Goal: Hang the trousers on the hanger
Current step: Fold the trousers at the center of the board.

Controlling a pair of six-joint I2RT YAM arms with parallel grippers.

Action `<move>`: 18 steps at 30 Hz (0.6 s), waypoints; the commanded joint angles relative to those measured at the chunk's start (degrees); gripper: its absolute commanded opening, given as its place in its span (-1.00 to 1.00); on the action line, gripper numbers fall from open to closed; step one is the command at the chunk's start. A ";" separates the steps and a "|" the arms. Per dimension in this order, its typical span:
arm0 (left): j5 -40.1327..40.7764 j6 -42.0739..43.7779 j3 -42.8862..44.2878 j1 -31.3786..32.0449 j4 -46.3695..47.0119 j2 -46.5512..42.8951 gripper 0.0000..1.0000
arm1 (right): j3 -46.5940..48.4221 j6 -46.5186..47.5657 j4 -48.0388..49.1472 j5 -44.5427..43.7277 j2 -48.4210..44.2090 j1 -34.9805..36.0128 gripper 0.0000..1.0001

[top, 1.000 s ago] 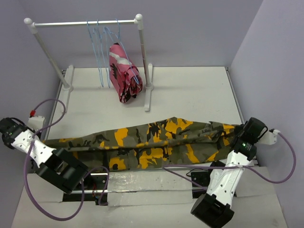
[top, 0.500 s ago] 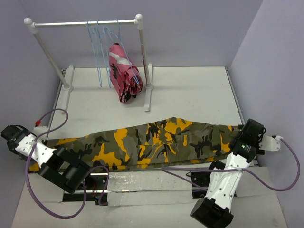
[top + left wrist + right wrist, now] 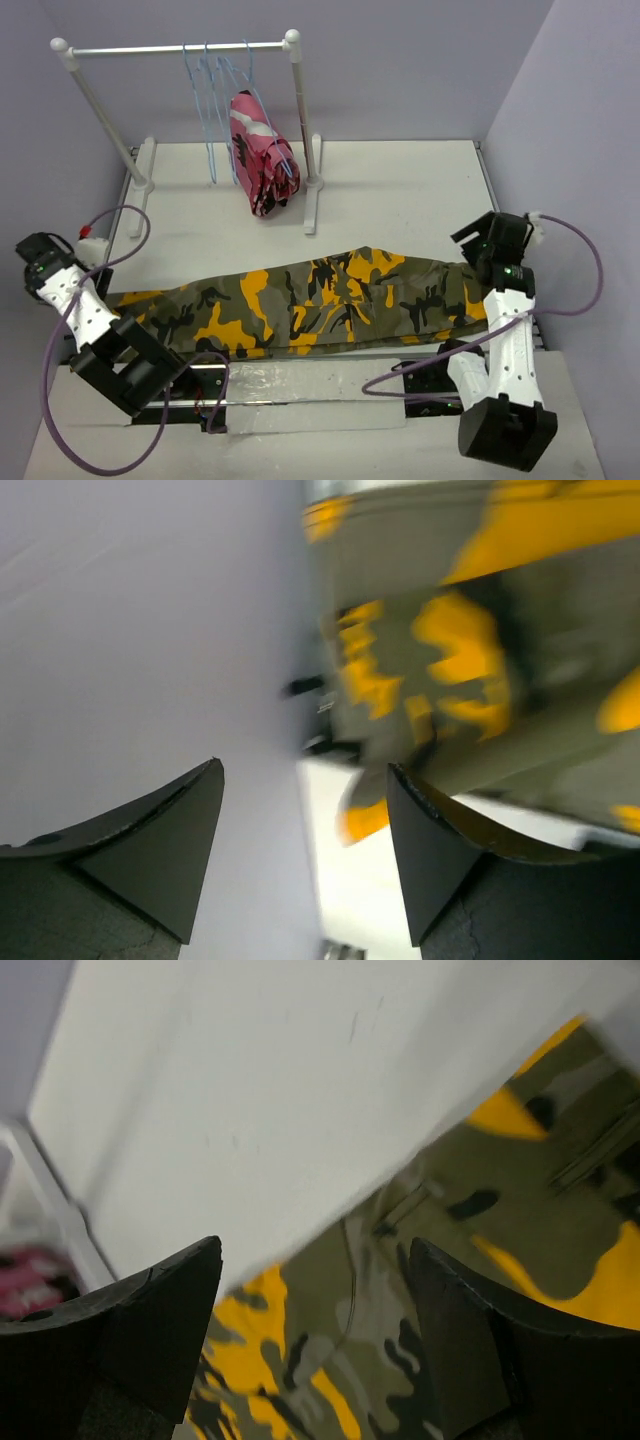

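From above, the trousers lie across the desk, long axis left-right, hanger well beyond them; left wrist view: left jaws parted, empty, off their left end; right wrist view: right jaws likewise over their right end.

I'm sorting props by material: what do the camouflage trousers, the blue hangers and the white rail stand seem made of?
Trousers: woven cloth, matte, probably cotton; they lie limp with soft folds. Hangers: thin wire, likely coated light-blue; slim, smooth lines. Rail stand: smooth white tubes with ball ends; painted metal or plastic, cannot tell which.
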State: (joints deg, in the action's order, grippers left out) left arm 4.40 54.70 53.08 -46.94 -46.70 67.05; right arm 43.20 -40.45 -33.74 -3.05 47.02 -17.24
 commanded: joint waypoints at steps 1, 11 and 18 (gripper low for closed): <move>3.23 -5.91 -7.01 3.61 9.41 1.75 0.35 | -6.17 -1.10 2.08 2.69 -1.58 4.58 0.64; 5.31 -12.06 -1.66 2.38 14.58 15.63 -0.23 | -9.06 0.18 5.12 -0.19 1.05 5.55 0.61; 6.55 -14.33 0.81 2.38 17.65 24.55 0.05 | -9.52 1.42 5.00 -1.34 1.28 5.63 0.59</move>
State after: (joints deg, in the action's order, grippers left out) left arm 9.94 43.07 51.25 -44.27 -32.30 88.32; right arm 32.99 -40.37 -30.71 -2.49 48.34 -12.12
